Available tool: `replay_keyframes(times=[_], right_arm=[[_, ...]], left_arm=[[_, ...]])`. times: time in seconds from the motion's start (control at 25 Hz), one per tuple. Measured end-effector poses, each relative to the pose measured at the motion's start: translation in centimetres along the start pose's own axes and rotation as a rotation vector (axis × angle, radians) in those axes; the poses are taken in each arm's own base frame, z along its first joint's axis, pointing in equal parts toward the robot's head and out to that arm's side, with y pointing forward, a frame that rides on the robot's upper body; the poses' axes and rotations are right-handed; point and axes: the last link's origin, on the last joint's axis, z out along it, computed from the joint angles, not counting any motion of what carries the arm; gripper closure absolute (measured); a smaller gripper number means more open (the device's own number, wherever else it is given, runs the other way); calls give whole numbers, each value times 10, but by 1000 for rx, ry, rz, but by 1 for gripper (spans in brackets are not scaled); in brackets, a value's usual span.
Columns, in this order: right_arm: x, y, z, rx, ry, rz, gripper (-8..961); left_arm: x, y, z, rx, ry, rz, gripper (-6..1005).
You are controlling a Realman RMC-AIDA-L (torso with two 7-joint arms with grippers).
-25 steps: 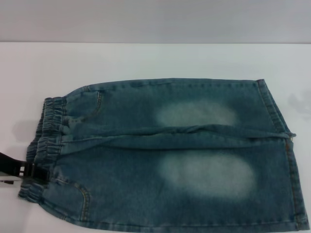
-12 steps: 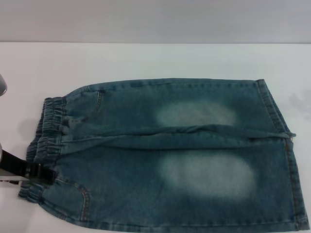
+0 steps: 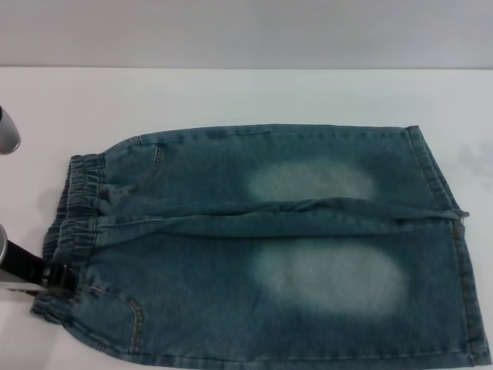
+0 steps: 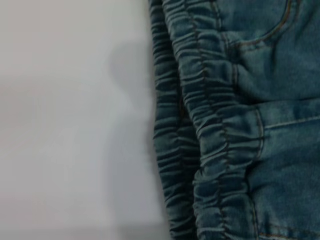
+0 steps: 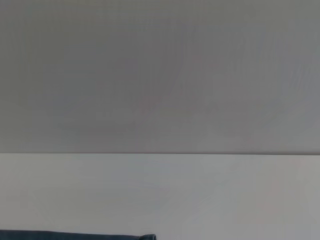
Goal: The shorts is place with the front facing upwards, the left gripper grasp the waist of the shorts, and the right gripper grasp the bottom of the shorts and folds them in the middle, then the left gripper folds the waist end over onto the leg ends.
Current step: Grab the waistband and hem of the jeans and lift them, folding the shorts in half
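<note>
The blue-green denim shorts (image 3: 269, 247) lie flat on the white table (image 3: 231, 92), front up, with two pale thigh patches. The waist of the shorts (image 3: 77, 208), a ruffled elastic band, points left. The bottom of the shorts (image 3: 454, 254), its straight leg ends, points right. My left gripper (image 3: 52, 274), a black claw, sits at the near end of the waistband, touching its edge. The left wrist view shows the gathered waistband (image 4: 200, 125) close up, with no fingers in it. The right gripper is out of view; its wrist view catches only a sliver of the shorts (image 5: 75, 235).
A silver part of the left arm (image 3: 6, 131) shows at the left edge of the head view. Bare white table surrounds the shorts at the far side and the left. A grey wall (image 5: 160, 75) stands behind the table.
The left gripper has slid slightly left along the near end of the waistband. The silver arm part has come into view at the left edge. The shorts lie as before.
</note>
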Motion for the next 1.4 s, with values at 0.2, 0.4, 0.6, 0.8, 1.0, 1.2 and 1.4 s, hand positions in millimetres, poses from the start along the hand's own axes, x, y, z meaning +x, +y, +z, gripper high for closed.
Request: replay_keyframes(times=[0.2, 0.4, 0.6, 0.8, 1.0, 1.2, 1.4], right_arm=[[0, 0, 0, -1, 2, 1, 145], [4, 0, 0, 0, 21, 3, 145], [8, -3, -1, 21, 53, -6, 145], [13, -2, -1, 19, 82, -11, 145], [30, 0, 0, 14, 175, -13, 145], [53, 8, -2, 4, 280, -16, 145], [68, 20, -3, -12, 361, -49, 145]], left_arm=[[2, 2, -1, 0, 6, 13, 596], [2, 3, -2, -1, 9, 17, 761], [2, 4, -2, -4, 10, 18, 889], [4, 6, -6, -10, 24, 22, 970], [6, 9, -9, -12, 32, 29, 970], [9, 11, -9, -12, 34, 40, 970], [11, 11, -8, -12, 40, 46, 970]])
